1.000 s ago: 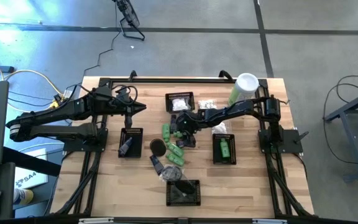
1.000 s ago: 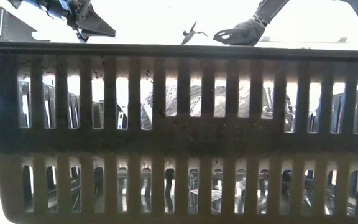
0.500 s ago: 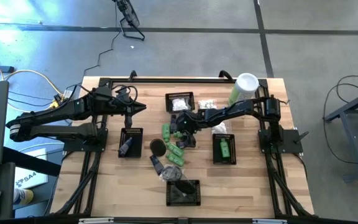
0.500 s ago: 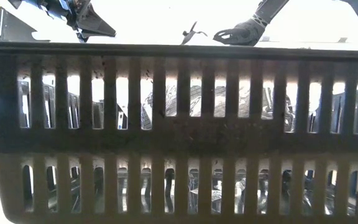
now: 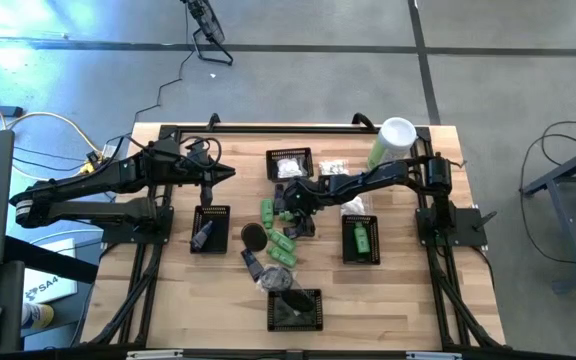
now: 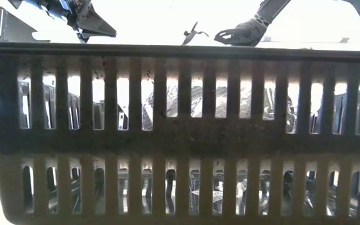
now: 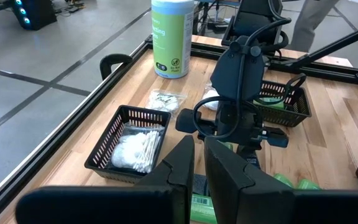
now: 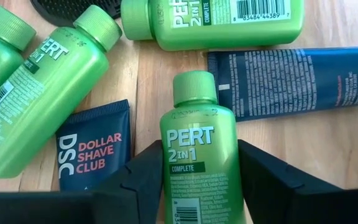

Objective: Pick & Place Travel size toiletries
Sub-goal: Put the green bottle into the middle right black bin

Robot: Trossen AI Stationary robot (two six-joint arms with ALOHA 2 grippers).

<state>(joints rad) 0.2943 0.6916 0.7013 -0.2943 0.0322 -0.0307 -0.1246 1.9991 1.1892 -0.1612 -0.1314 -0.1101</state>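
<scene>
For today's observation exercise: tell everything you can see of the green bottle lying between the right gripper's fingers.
The green bottle is small, of glossy bright green plastic, with a ribbed green screw cap, shut. White print reads PERT 2IN1 COMPLETE. It lies flat on the wooden table, cap pointing away from the wrist. The right gripper brackets its body, one dark finger on each side, seemingly at its sides. Whether it touches the dark tubes beside it is unclear.

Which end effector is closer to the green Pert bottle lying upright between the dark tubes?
Right. The right end effector straddles the Pert bottle, fingers on either side. The left end effector hangs over the table's far left part.
</scene>
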